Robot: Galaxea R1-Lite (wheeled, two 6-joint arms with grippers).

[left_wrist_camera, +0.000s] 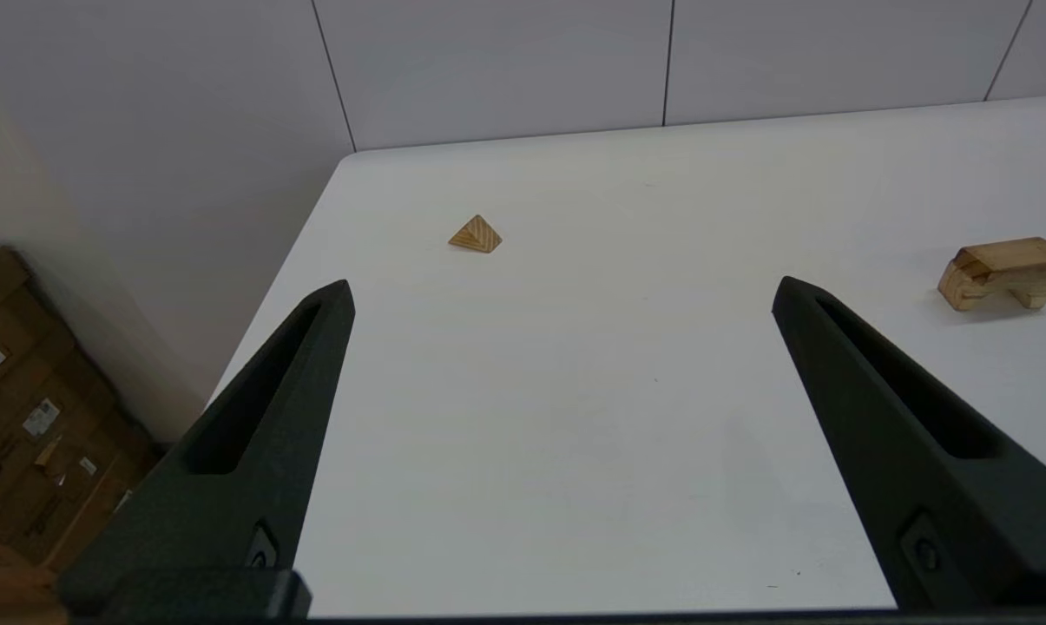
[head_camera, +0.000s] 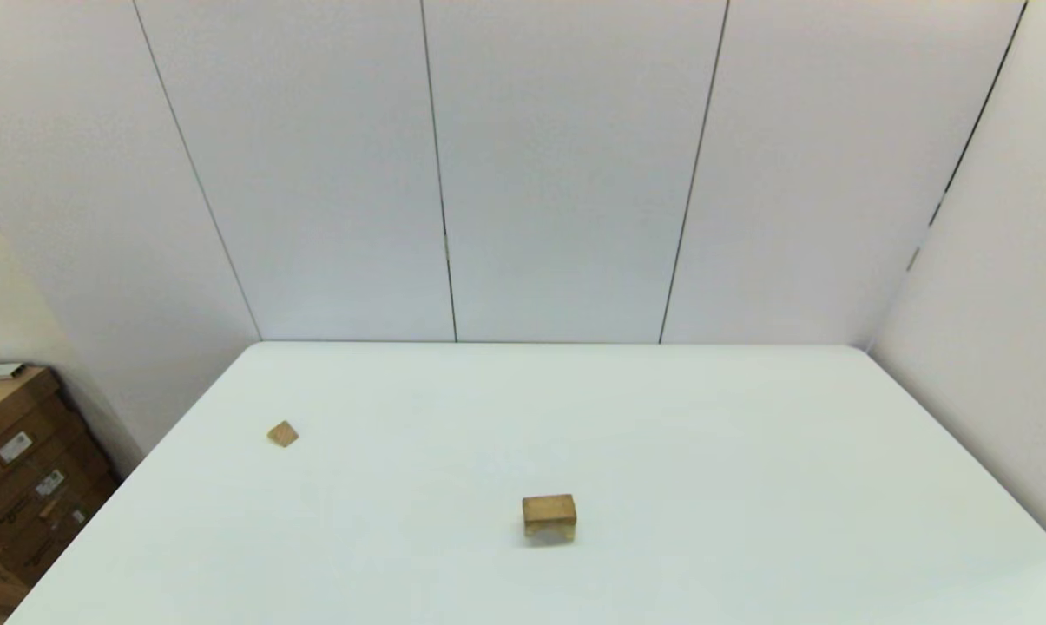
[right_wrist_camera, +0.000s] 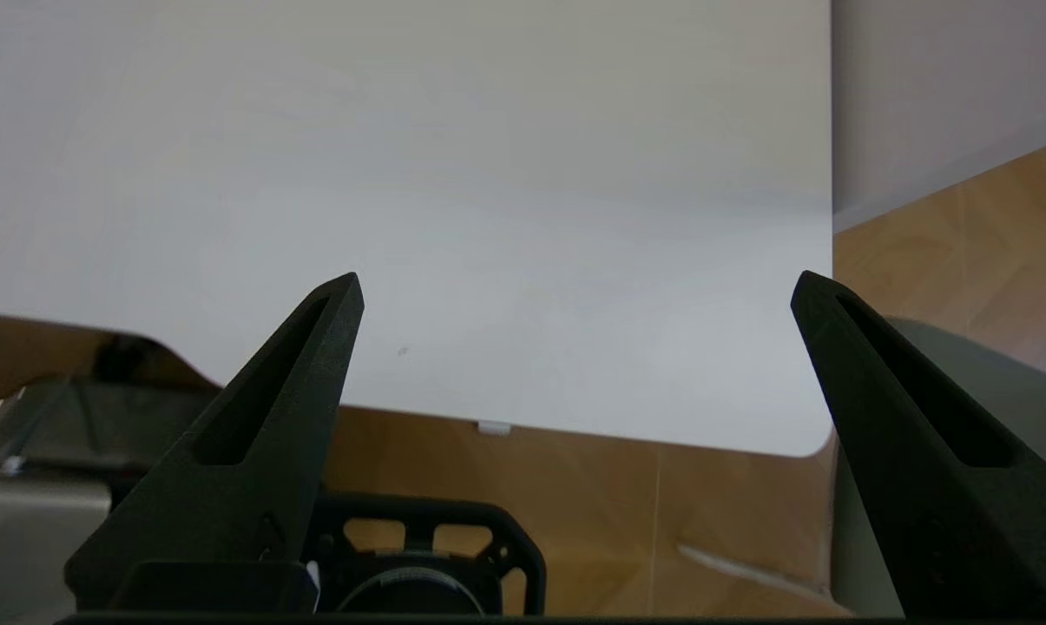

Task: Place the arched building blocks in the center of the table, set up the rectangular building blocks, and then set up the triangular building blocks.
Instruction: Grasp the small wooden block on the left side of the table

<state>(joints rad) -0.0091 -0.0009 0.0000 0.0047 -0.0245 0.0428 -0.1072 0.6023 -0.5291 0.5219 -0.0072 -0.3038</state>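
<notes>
Left end effector (left_wrist_camera: 562, 291): fingers spread wide, empty, above the bench (left_wrist_camera: 575, 451). Right end effector (right_wrist_camera: 575, 286): likewise spread, moving.

Triangular block (left_wrist_camera: 476, 234) — upper left; approach squarely over its ridge.

Arched block (left_wrist_camera: 1004, 273), right edge, seems stacked.

the left gripper (left_wrist_camera: 562, 291) is hanging above the table (left_wrist_camera: 575, 417) with its fingers (left_wrist_camera: 271, 417) spread wide apart. the triangular building blocks (left_wrist_camera: 476, 234) are lying ahead near the table's edge, and the arched building blocks (left_wrist_camera: 1004, 272) are standing well apart from them.
</notes>
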